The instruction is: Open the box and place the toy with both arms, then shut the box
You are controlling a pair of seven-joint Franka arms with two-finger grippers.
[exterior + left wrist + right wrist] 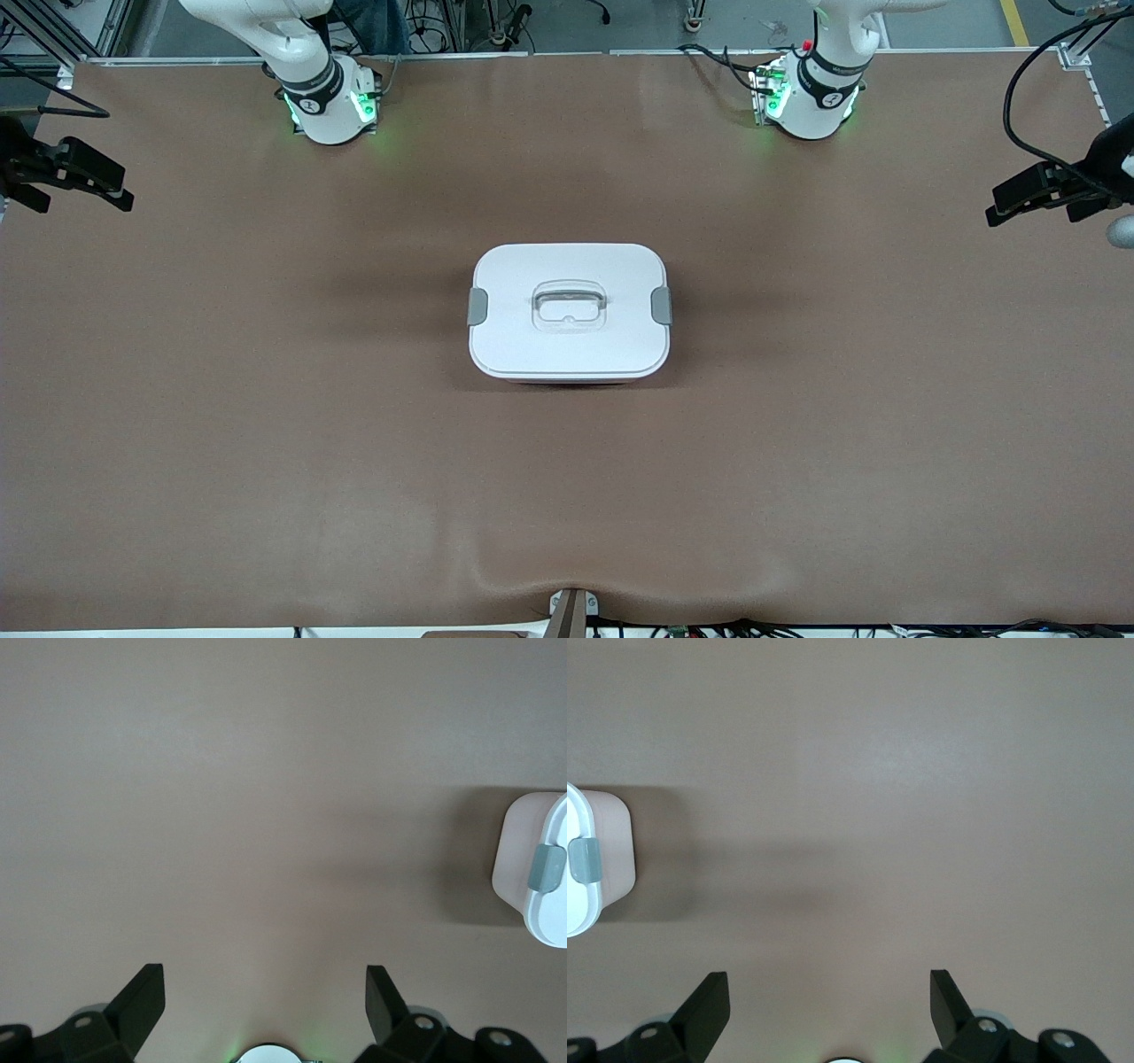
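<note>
Left claw (261,1005) spread, right claw (828,1010) spread, brown table (266,399)

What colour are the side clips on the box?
Grey, against the white lid; the clip shows best in the left wrist view.

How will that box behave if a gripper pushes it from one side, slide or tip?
The box looks low, wide and flat-bottomed, so it would probably slide rather than tip. Its smooth plastic on the brown table may slip easily, and it looks light. The lid sits flush with both grey clips down, so it should stay on.
</note>
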